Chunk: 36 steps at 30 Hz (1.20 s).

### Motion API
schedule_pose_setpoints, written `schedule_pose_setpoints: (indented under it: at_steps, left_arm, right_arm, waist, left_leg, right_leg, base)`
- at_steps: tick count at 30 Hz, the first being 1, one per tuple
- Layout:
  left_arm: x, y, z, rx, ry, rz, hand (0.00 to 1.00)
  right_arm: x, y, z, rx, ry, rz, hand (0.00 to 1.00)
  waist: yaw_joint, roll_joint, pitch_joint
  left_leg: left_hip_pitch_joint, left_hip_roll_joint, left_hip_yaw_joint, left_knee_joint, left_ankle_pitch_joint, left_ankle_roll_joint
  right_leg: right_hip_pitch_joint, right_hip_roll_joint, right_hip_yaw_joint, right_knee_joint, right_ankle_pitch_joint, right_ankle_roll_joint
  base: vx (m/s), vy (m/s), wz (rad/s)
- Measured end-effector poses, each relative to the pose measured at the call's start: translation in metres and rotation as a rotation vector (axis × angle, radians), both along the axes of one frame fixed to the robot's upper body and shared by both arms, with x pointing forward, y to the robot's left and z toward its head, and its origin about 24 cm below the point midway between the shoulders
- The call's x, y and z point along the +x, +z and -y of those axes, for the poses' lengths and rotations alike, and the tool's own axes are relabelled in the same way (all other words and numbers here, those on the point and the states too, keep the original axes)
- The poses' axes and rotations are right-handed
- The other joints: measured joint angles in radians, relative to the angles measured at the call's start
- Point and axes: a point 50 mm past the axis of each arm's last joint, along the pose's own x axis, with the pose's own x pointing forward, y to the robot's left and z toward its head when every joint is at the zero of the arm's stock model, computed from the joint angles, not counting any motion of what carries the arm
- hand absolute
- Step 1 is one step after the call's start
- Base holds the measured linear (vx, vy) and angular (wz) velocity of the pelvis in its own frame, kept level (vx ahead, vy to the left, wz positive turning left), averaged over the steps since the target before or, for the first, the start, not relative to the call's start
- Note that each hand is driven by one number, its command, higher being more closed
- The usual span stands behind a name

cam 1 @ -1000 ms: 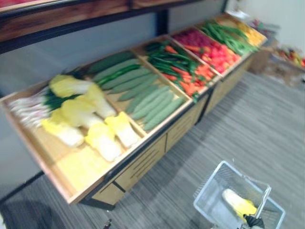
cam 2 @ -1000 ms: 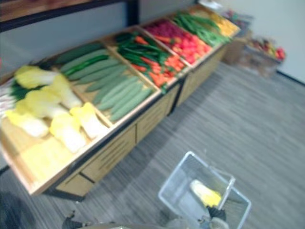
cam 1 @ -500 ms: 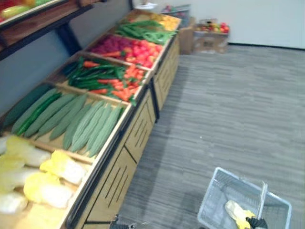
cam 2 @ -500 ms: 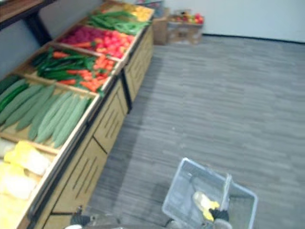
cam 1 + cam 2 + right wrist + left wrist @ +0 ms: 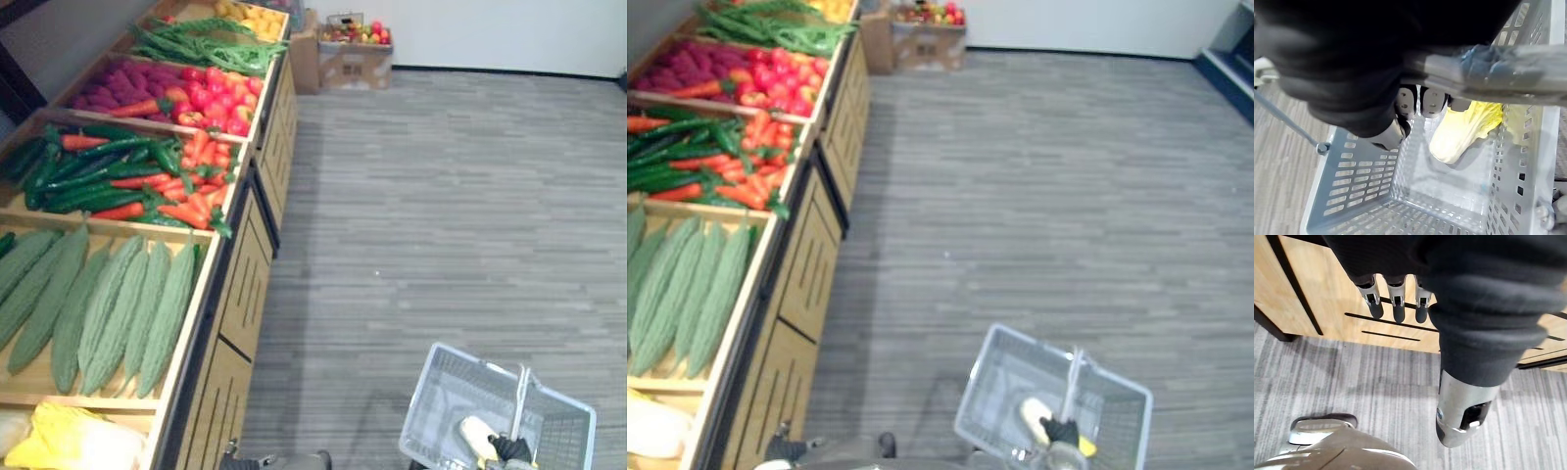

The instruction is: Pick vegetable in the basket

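While the wooden produce stand (image 5: pixel 240 294) runs along the robot's left side, the grey striped floor (image 5: pixel 441 215) lies open to the right, up to the white wall at the far end. A cardboard box (image 5: pixel 353 61) of fruit sits there, just beside the stand's end. Stand bins, near to far: napa cabbages (image 5: pixel 69 446), bitter gourds (image 5: pixel 108 304), carrots (image 5: pixel 201 191) with long dark green vegetables, tomatoes (image 5: pixel 211 103), green beans (image 5: pixel 196 44). The grey plastic basket (image 5: pixel 446 392) is at lower right over open floor, well apart from the stand's edge. The right hand (image 5: pixel 1400 105) has its fingers curled round the basket's handle (image 5: pixel 520 401). One napa cabbage (image 5: pixel 1459 134) lies inside on the basket's bottom, just below the right hand's fingertips and apart from them. The left hand (image 5: pixel 1394 301) hangs near the stand's front panel, fingers straight and relaxed, holding nothing.
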Motion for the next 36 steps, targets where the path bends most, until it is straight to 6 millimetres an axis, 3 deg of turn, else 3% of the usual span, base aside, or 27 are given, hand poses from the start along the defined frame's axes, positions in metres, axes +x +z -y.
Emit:
schedule_pose_setpoints:
  at_steps: [2, 3, 4, 6, 9, 10, 12, 13, 14, 15, 16, 17, 18, 19, 20, 21, 23, 25, 28, 29, 30, 31, 32, 33, 34, 35, 36]
  left_arm:
    - [0.002, 0.001, 0.000, -0.003, -0.037, 0.001, 0.00]
    - [0.003, 0.002, -0.005, 0.010, -0.053, 0.003, 0.00]
    - [0.002, 0.003, -0.008, 0.020, -0.053, 0.005, 0.00]
    - [0.004, 0.004, -0.010, 0.025, -0.055, 0.010, 0.00]
    - [0.011, 0.005, -0.008, 0.022, -0.056, 0.027, 0.00]
    - [0.016, 0.006, -0.006, 0.016, -0.055, 0.040, 0.00]
    - [0.022, 0.007, -0.003, 0.006, -0.038, 0.062, 0.00]
    - [0.025, 0.007, -0.002, -0.001, -0.017, 0.073, 0.00]
    - [0.027, 0.007, 0.003, -0.020, 0.003, 0.081, 0.00]
    - [0.028, 0.006, 0.008, -0.033, 0.010, 0.082, 0.00]
    - [0.028, 0.005, 0.013, -0.050, 0.020, 0.081, 0.00]
    - [0.026, 0.003, 0.020, -0.073, 0.033, 0.080, 0.00]
    - [0.023, 0.002, 0.023, -0.089, 0.064, 0.079, 0.00]
    - [0.022, 0.001, 0.024, -0.095, 0.069, 0.074, 0.00]
    - [0.021, 0.001, 0.024, -0.103, 0.083, 0.075, 0.00]
    - [0.023, 0.002, 0.022, -0.111, 0.108, 0.090, 0.00]
    - [0.023, 0.004, 0.018, -0.115, 0.151, 0.107, 0.00]
    - [0.029, 0.009, 0.007, -0.095, 0.181, 0.149, 0.00]
    - [0.035, 0.014, 0.001, -0.078, 0.183, 0.186, 0.00]
    - [0.036, 0.015, -0.001, -0.071, 0.181, 0.191, 0.00]
    - [0.037, 0.015, -0.002, -0.069, 0.180, 0.193, 0.00]
    - [0.037, 0.015, -0.002, -0.068, 0.180, 0.192, 0.00]
    - [0.036, 0.014, 0.000, -0.072, 0.176, 0.184, 0.00]
    - [0.034, 0.011, 0.003, -0.077, 0.165, 0.163, 0.00]
    - [0.039, 0.014, -0.004, -0.060, 0.144, 0.170, 0.00]
    - [0.040, 0.014, -0.005, -0.057, 0.140, 0.175, 0.00]
    - [0.039, 0.015, -0.010, -0.046, 0.149, 0.171, 0.00]
  right_arm:
    - [0.002, 0.004, 0.004, -0.015, -0.010, 0.030, 1.00]
    - [0.004, 0.005, 0.002, -0.014, -0.009, 0.039, 1.00]
    - [0.004, 0.004, -0.001, -0.008, -0.009, 0.044, 1.00]
    - [0.000, 0.003, -0.001, -0.008, -0.012, 0.040, 1.00]
    - [-0.001, 0.004, 0.002, -0.012, -0.033, 0.044, 1.00]
    - [0.000, 0.004, 0.001, -0.003, -0.045, 0.044, 1.00]
    - [0.002, 0.003, -0.001, 0.014, -0.072, 0.049, 1.00]
    - [0.002, 0.003, -0.002, 0.021, -0.085, 0.049, 1.00]
    - [0.000, 0.002, -0.001, 0.023, -0.099, 0.046, 1.00]
    - [-0.001, 0.002, 0.000, 0.022, -0.106, 0.046, 1.00]
    - [-0.002, 0.002, 0.000, 0.028, -0.136, 0.053, 1.00]
    - [-0.003, 0.002, 0.002, 0.028, -0.153, 0.055, 1.00]
    - [-0.005, 0.003, 0.008, 0.018, -0.166, 0.053, 1.00]
    - [-0.007, 0.002, 0.009, 0.019, -0.174, 0.045, 1.00]
    - [-0.014, 0.000, 0.008, 0.025, -0.179, 0.019, 1.00]
    - [-0.021, -0.002, 0.009, 0.026, -0.185, -0.007, 1.00]
    - [-0.026, -0.005, 0.006, 0.038, -0.176, -0.038, 1.00]
    - [-0.027, -0.009, -0.003, 0.058, -0.141, -0.068, 1.00]
    - [-0.027, -0.010, -0.004, 0.060, -0.122, -0.077, 1.00]
    - [-0.028, -0.011, -0.006, 0.062, -0.110, -0.087, 1.00]
    - [-0.029, -0.012, -0.007, 0.064, -0.101, -0.092, 1.00]
    - [-0.033, -0.013, -0.007, 0.063, -0.096, -0.104, 1.00]
    - [-0.040, -0.013, -0.006, 0.059, -0.101, -0.118, 1.00]
    - [-0.051, -0.015, -0.007, 0.066, -0.117, -0.143, 1.00]
    - [-0.055, -0.019, -0.017, 0.098, -0.139, -0.155, 1.00]
    - [-0.053, -0.019, -0.018, 0.103, -0.142, -0.149, 1.00]
    - [-0.042, -0.019, -0.023, 0.119, -0.148, -0.119, 1.00]
  waist:
    - [0.002, -0.006, 0.004]
    - [0.001, -0.016, 0.011]
    - [0.000, -0.032, 0.008]
    - [0.000, -0.039, 0.004]
    - [-0.004, -0.032, 0.005]
    - [-0.004, -0.023, 0.008]
    - [-0.004, -0.016, 0.008]
    - [-0.004, -0.016, 0.008]
    - [-0.009, -0.004, 0.002]
    - [-0.014, 0.012, -0.006]
    - [-0.009, 0.012, -0.020]
    - [-0.005, 0.013, -0.019]
    - [-0.007, 0.021, -0.026]
    - [-0.013, 0.026, -0.030]
    - [-0.016, 0.031, -0.027]
    - [-0.012, 0.041, -0.021]
    - [-0.001, 0.043, -0.016]
    - [0.024, 0.012, -0.001]
    - [0.026, -0.003, -0.004]
    - [0.026, -0.007, -0.004]
    - [0.026, -0.007, -0.003]
    - [0.025, -0.008, -0.003]
    - [0.022, -0.002, -0.006]
    - [0.018, -0.012, -0.013]
    - [0.015, -0.066, -0.030]
    - [0.018, -0.077, -0.031]
    - [0.022, -0.090, -0.030]
  left_leg:
    - [0.025, -0.001, 0.011, 0.034, -0.039, 0.016]
    - [0.048, -0.007, 0.017, 0.061, -0.070, 0.026]
    - [0.071, -0.003, 0.016, 0.085, -0.097, 0.027]
    - [0.092, 0.017, 0.011, 0.096, -0.126, 0.021]
    - [0.113, 0.055, -0.005, 0.080, -0.138, 0.004]
    - [0.137, 0.084, -0.010, 0.052, -0.144, -0.016]
    - [0.172, 0.118, -0.016, 0.016, -0.158, -0.047]
    - [0.190, 0.130, -0.022, -0.006, -0.168, -0.063]
    - [0.223, 0.158, -0.044, -0.046, -0.175, -0.068]
    - [0.236, 0.178, -0.055, -0.071, -0.173, -0.067]
    - [0.241, 0.185, -0.071, -0.065, -0.134, -0.062]
    - [0.232, 0.189, -0.085, -0.031, -0.094, -0.070]
    - [0.212, 0.194, -0.122, 0.036, -0.040, -0.053]
    - [0.185, 0.197, -0.141, 0.096, -0.009, -0.048]
    - [0.102, 0.207, -0.179, 0.280, 0.084, -0.049]
    - [-0.008, 0.219, -0.220, 0.497, 0.222, -0.066]
    - [-0.139, 0.237, -0.217, 0.745, 0.234, -0.073]
    - [-0.258, 0.233, -0.139, 0.894, 0.202, -0.064]
    - [-0.408, 0.233, -0.042, 0.837, 0.170, -0.068]
    - [-0.445, 0.225, 0.031, 0.723, 0.162, -0.067]
    - [-0.455, 0.222, 0.079, 0.655, 0.156, -0.056]
    - [-0.450, 0.214, 0.210, 0.493, 0.167, -0.027]
    - [-0.421, 0.194, 0.329, 0.322, 0.225, 0.012]
    - [-0.351, 0.165, 0.495, 0.152, 0.193, 0.160]
    - [-0.330, 0.086, 0.523, 0.059, 0.212, 0.187]
    - [-0.333, 0.074, 0.520, 0.038, 0.207, 0.199]
    - [-0.333, 0.067, 0.510, 0.039, 0.199, 0.210]
  right_leg:
    - [-0.109, -0.028, 0.024, 0.284, -0.002, -0.010]
    - [-0.178, -0.050, 0.044, 0.449, 0.020, -0.034]
    - [-0.221, -0.061, 0.043, 0.568, 0.011, -0.033]
    - [-0.266, -0.058, -0.009, 0.609, 0.000, -0.051]
    - [-0.291, -0.051, -0.125, 0.419, -0.003, -0.057]
    - [-0.291, -0.030, -0.155, 0.257, 0.004, -0.051]
    - [-0.291, -0.003, -0.150, 0.075, 0.023, -0.029]
    - [-0.291, -0.001, -0.144, 0.027, 0.038, -0.024]
    - [-0.291, 0.009, -0.155, 0.068, 0.108, -0.045]
    - [-0.300, 0.020, -0.165, 0.105, 0.097, -0.056]
    - [-0.327, 0.017, -0.180, 0.194, 0.012, -0.087]
    - [-0.332, 0.008, -0.183, 0.248, -0.023, -0.096]
    - [-0.310, 0.008, -0.195, 0.281, -0.076, -0.104]
    - [-0.289, 0.010, -0.210, 0.281, -0.100, -0.105]
    - [-0.228, 0.026, -0.245, 0.252, -0.138, -0.110]
    - [-0.151, 0.049, -0.276, 0.203, -0.157, -0.121]
    - [-0.056, 0.084, -0.292, 0.137, -0.160, -0.126]
    - [0.100, 0.099, -0.300, 0.034, -0.160, -0.126]
    - [0.218, 0.110, -0.336, -0.095, -0.152, -0.110]
    - [0.263, 0.115, -0.346, -0.151, -0.142, -0.090]
    - [0.285, 0.115, -0.350, -0.174, -0.140, -0.079]
    - [0.327, 0.115, -0.364, -0.204, -0.142, -0.050]
    - [0.357, 0.121, -0.380, -0.211, -0.148, -0.032]
    - [0.392, 0.128, -0.404, -0.215, -0.150, -0.022]
    - [0.394, 0.096, -0.400, -0.221, -0.128, -0.008]
    - [0.385, 0.101, -0.389, -0.225, -0.099, -0.018]
    - [0.385, 0.112, -0.360, -0.232, -0.028, -0.035]
  base:
    - [0.06, 0.112, -0.12]
    - [0.08, 0.052, -0.11]
    - [0.11, 0.022, -0.10]
    - [0.17, -0.059, 0.02]
    - [0.25, -0.134, 0.10]
    - [0.39, -0.246, 0.10]
    - [0.37, -0.260, 0.12]
    - [0.40, -0.320, 0.29]
    - [0.42, -0.353, 0.37]
    - [0.55, -0.382, 0.46]
    - [0.51, -0.315, 0.27]
    - [0.52, -0.324, 0.25]
    - [0.41, -0.310, 0.22]
    - [0.64, -0.460, 0.51]
    - [0.63, -0.424, 0.63]
    - [0.60, -0.400, 0.60]
    - [0.35, -0.219, 0.18]
    - [0.48, -0.239, -0.09]
    - [0.42, -0.124, 0.09]
    - [0.35, -0.006, 0.06]
    - [0.46, 0.024, 0.17]
    - [0.52, 0.059, 0.35]
    - [0.66, 0.100, 0.83]
    - [0.72, 0.121, 1.37]
    - [0.61, 0.095, 1.30]
    - [0.58, 0.075, 0.99]
    - [0.42, 0.048, 0.44]
